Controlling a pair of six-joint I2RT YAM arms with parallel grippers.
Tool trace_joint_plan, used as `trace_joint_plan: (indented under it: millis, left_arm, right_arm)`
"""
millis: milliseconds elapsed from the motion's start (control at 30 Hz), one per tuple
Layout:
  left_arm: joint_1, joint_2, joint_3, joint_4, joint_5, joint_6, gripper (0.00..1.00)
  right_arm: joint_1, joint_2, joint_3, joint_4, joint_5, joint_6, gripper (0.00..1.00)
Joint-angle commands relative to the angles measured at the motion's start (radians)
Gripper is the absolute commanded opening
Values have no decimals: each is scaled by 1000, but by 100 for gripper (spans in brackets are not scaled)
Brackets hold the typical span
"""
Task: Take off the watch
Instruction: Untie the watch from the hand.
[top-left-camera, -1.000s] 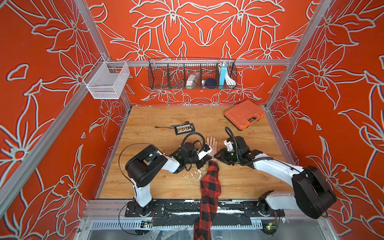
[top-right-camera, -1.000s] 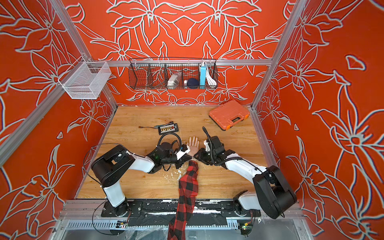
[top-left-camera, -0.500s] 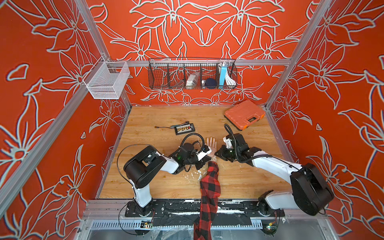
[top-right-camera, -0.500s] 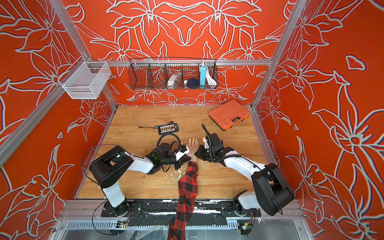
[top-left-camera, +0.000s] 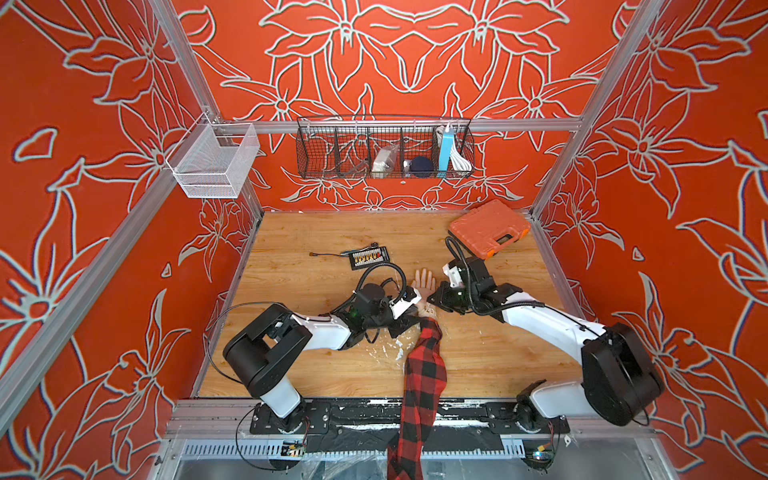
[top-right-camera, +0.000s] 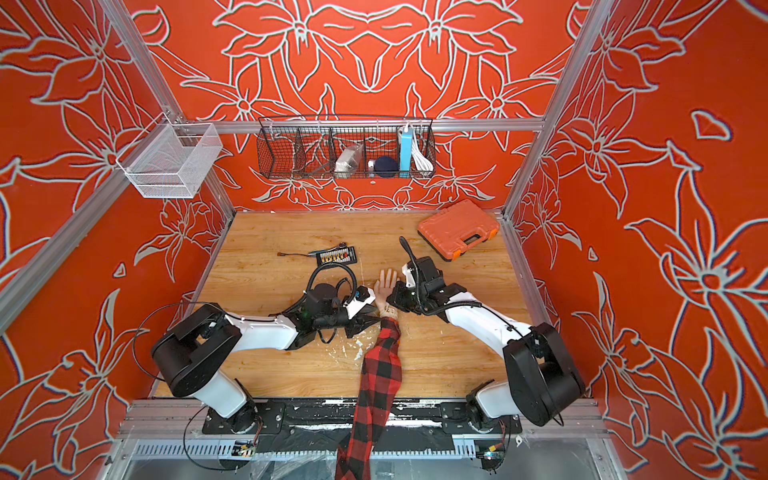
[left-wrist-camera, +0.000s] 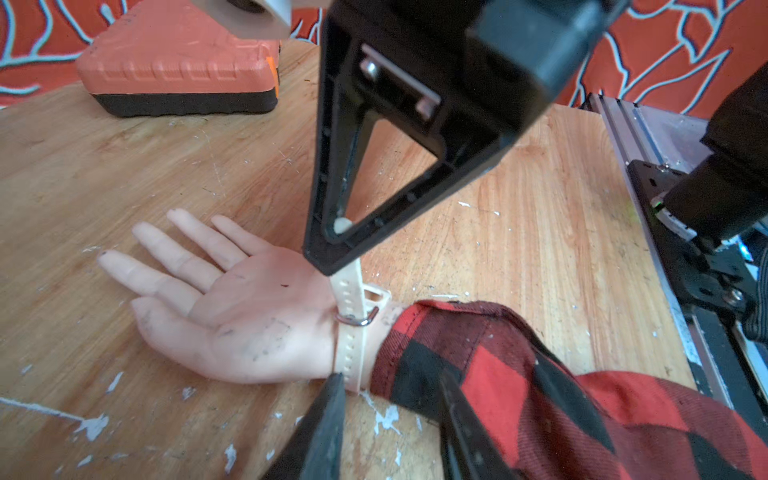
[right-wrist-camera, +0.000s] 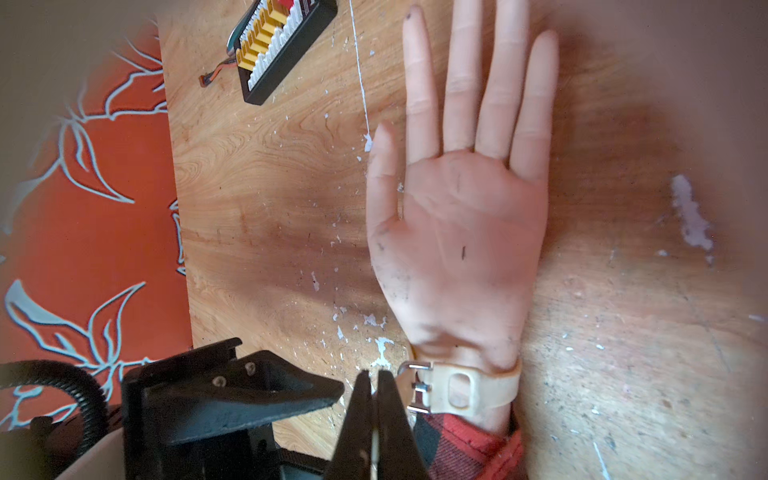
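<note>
Pinches the free tail of the thin cream-strapped watch (left-wrist-camera: 349, 349) in the right gripper (right-wrist-camera: 375, 376), jaws clenched flat on the perforated strap end, with a pale sliver of it between them in the right wrist view. Holds that tail raised off the wrist, taut, straight up from the small silver metal buckle (left-wrist-camera: 357, 319). Has the rest of the strap wrapped round the wrist of the pale rubber mannequin hand (left-wrist-camera: 232, 307), just ahead of the cuff of the red-and-black checked flannel sleeve (left-wrist-camera: 540, 395). Cannot make out the watch case or dial in any view. Shows that hand laid flat and palm up on the scuffed light wooden tabletop (top-left-camera: 311, 286), near its middle in both top views. Sets the left gripper (left-wrist-camera: 390, 382) low at the thumb side of the same wrist, jaws released and standing apart, grasping nothing, with one fingertip (left-wrist-camera: 336, 386) just beside the strap, contact impossible to tell, and the other over the sleeve cuff. Further back, finds an orange plastic tool case (top-left-camera: 488, 228) near the right rear corner, a black bit holder with yellow inserts (top-left-camera: 369, 258) behind the hand, a black wire basket (top-left-camera: 384, 147) on the back wall, a white mesh basket (top-left-camera: 214, 160) on the left rail
</note>
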Motion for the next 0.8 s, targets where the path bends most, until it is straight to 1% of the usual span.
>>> trace_joint_plan:
  millis: [0, 67, 167, 267, 467, 567, 700, 767]
  left_arm:
    - [-7, 7, 50, -21, 5, -70, 40]
    - [-8, 30, 75, -21, 11, -100, 40]
    - [-13, 60, 91, -14, 16, -108, 39]
    - [-14, 77, 97, -14, 18, -109, 39]
    - [-25, 97, 114, -37, 16, -102, 40]
    - [-32, 110, 127, -42, -1, -106, 40]
    - [-43, 123, 147, -43, -69, -126, 39]
    - [-50, 133, 160, -39, -84, -138, 39]
  right_arm:
    - [-2, 9, 33, -6, -30, -21, 4]
    - [-2, 13, 33, -3, -36, -25, 8]
    - [-1, 14, 33, 0, -48, -29, 22]
    - [-1, 11, 30, 10, -56, -27, 32]
    - [-3, 0, 18, 56, -78, -9, 39]
    - [-2, 5, 17, 77, -99, -2, 40]
    - [-3, 11, 16, 84, -113, 2, 40]
    - [-3, 14, 12, 86, -115, 3, 40]
